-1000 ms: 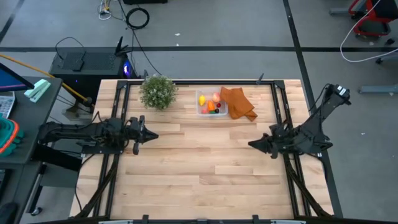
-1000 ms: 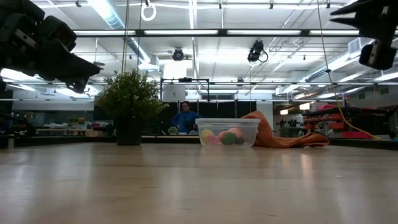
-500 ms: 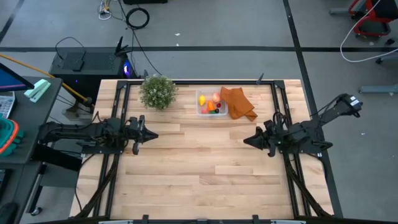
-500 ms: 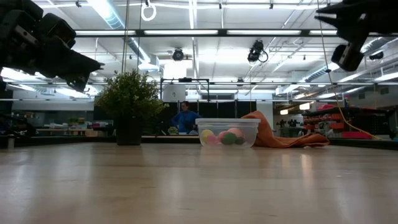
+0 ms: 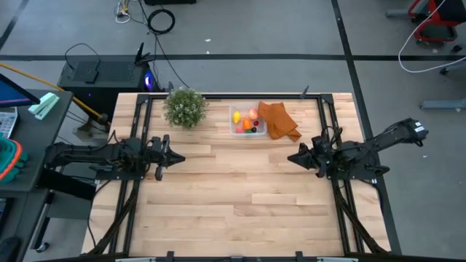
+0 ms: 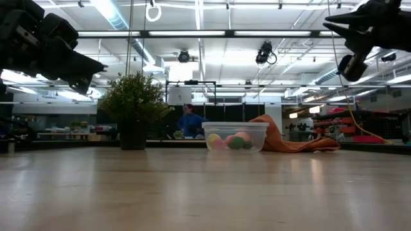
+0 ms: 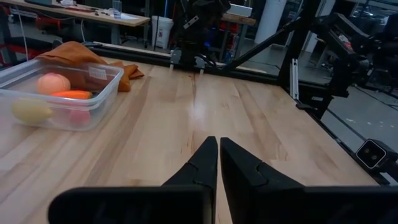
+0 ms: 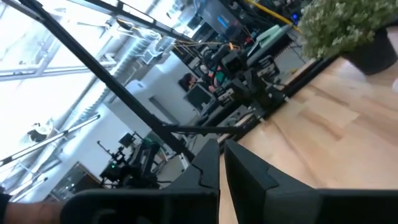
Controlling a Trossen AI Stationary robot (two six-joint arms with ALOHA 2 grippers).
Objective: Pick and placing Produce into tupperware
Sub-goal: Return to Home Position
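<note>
The clear tupperware (image 5: pixel 247 122) stands on the table near its far edge and holds the produce: a yellow lemon (image 5: pixel 237 116), an orange carrot (image 5: pixel 247 124), pink-red fruits (image 5: pixel 253 113) and a tiny dark berry (image 5: pixel 254 132). It also shows in the low view (image 6: pixel 235 136) and the left wrist view (image 7: pixel 59 93). My left gripper (image 5: pixel 180 157) is shut and empty above the table's left side. My right gripper (image 5: pixel 290 159) is shut and empty above the right side, raised and tipped upward.
A bushy green plant (image 5: pixel 184 107) in a pot stands left of the tupperware. An orange cloth (image 5: pixel 279 120) lies against the box's right side. The near half of the wooden table (image 5: pixel 233 204) is bare. A person (image 6: pixel 190 121) shows in the room beyond.
My right arm has folded back, its elbow swinging out past the table's right edge, and its gripper has gone a little toward the far edge and tipped upward. My left arm has kept still.
</note>
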